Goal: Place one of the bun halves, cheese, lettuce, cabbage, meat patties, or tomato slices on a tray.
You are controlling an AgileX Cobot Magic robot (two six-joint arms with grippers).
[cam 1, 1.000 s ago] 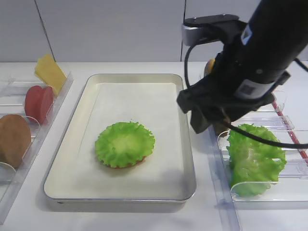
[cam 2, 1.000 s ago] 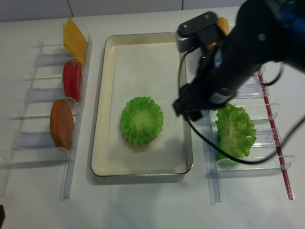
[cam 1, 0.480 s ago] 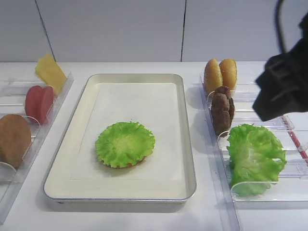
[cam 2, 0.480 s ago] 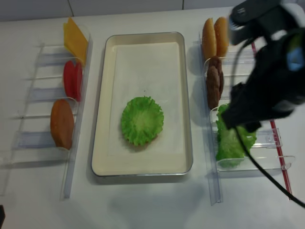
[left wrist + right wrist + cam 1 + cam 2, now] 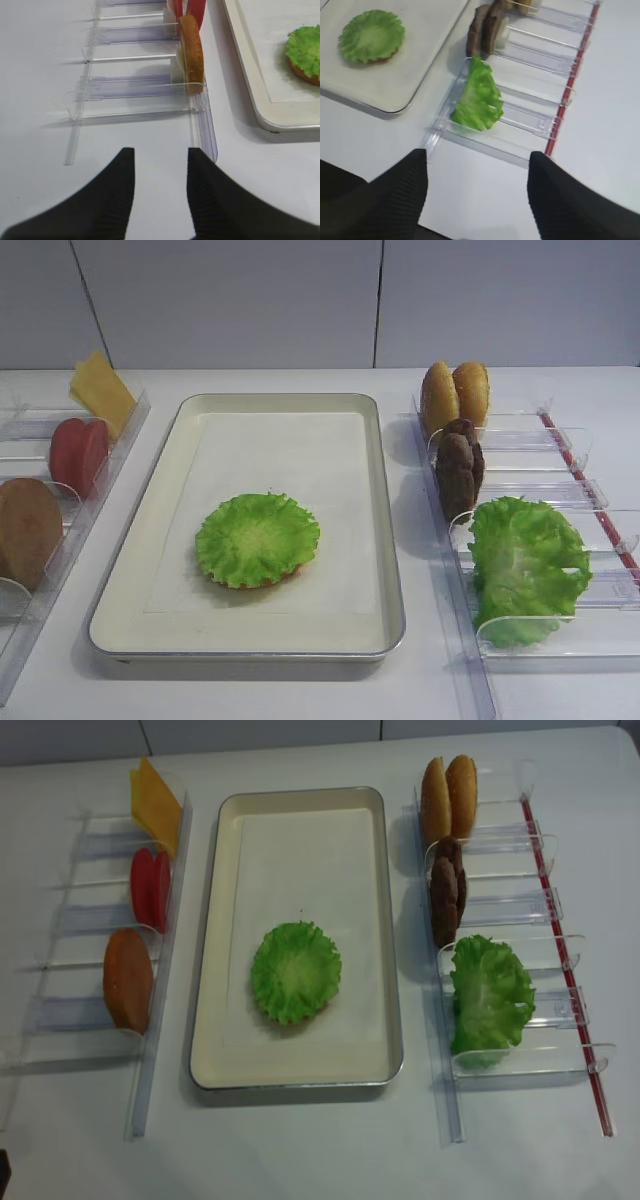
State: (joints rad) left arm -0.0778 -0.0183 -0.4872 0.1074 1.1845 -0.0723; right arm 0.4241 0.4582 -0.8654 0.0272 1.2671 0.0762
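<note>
The white table [image 5: 300, 695] carries everything in the scene; at its centre sits the tray [image 5: 390, 570], a cream rectangle with a raised rim and a white paper liner [image 5: 270, 455]; one leaf of lettuce [image 5: 257, 538] lies flat on the liner toward the near half, and an orange-brown edge shows under it at its near side, though what that item is cannot be told

A clear plastic bin [image 5: 520, 645] runs along the right of the tray and a second clear bin [image 5: 60, 540] along the left; both stand just beside the rim without touching it

In the right bin, from near to far: a stack of green leaves [image 5: 525, 570] standing on edge, the meat patties [image 5: 460, 468] upright behind it, and two bun halves [image 5: 456, 395] upright at the far end

In the left bin, from near to far: a single bun half [image 5: 25, 530] on edge, the tomato slices [image 5: 80, 452] upright, and the cheese [image 5: 100, 390] leaning at the far end

Neither arm appears in the two high views; the right gripper [image 5: 475, 190] shows only in its own wrist view, above the bare table in front of the right bin, its two dark fingers [image 5: 395, 200] spread wide with nothing between them; the left gripper [image 5: 160, 195] shows in its wrist view above the table in front of the left bin, fingers [image 5: 112, 200] parted with a clear gap and holding nothing
</note>
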